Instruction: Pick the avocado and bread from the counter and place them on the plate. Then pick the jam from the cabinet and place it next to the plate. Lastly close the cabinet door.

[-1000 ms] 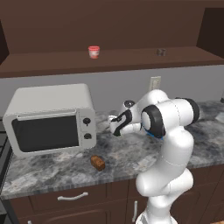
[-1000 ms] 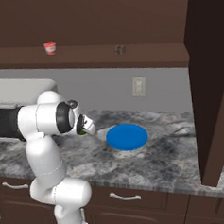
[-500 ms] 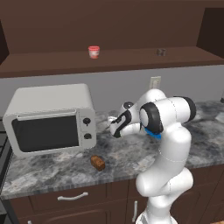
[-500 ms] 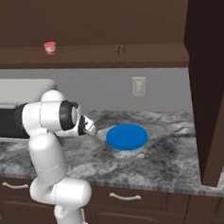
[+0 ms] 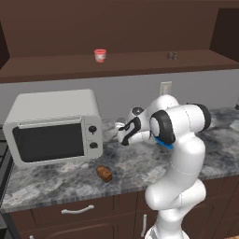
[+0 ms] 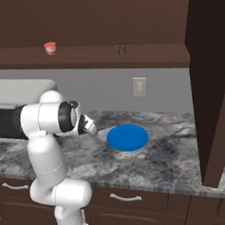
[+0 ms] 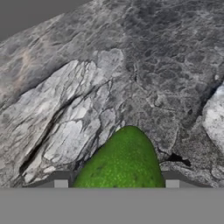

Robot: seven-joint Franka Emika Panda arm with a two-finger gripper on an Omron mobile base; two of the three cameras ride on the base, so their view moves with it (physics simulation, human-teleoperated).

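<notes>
Gripper (image 5: 122,136) closed partway on the avocado (image 7: 120,161), held off the counter (image 5: 60,179) beside the microwave's knob panel. Hand view alone gives the green fruit, pinched between two fingertips (image 7: 61,183) at 6 o'clock, marbled stone spread behind it.

From largest to smallest: cabinet (image 5: 112,28) along the wall at 12 o'clock, its shelf open. Cabinet door (image 6: 211,83) swung out, seen in the right base view at 3 o'clock, edge-on and cutting off that end of the counter. Microwave (image 5: 53,125) at 9 o'clock of the left base view, half hidden by the arm in the right base view. Plate (image 6: 127,137) clear in the right base view at centre, just past the gripper at its 3 o'clock; in the left base view reduced to a blue sliver under the forearm. Bread (image 5: 104,174) on the stone near the front edge, at 7 o'clock of the gripper. Jam (image 5: 100,55) on the shelf at 11 o'clock. Small dark jar (image 5: 172,55) farther right on the same shelf.
</notes>
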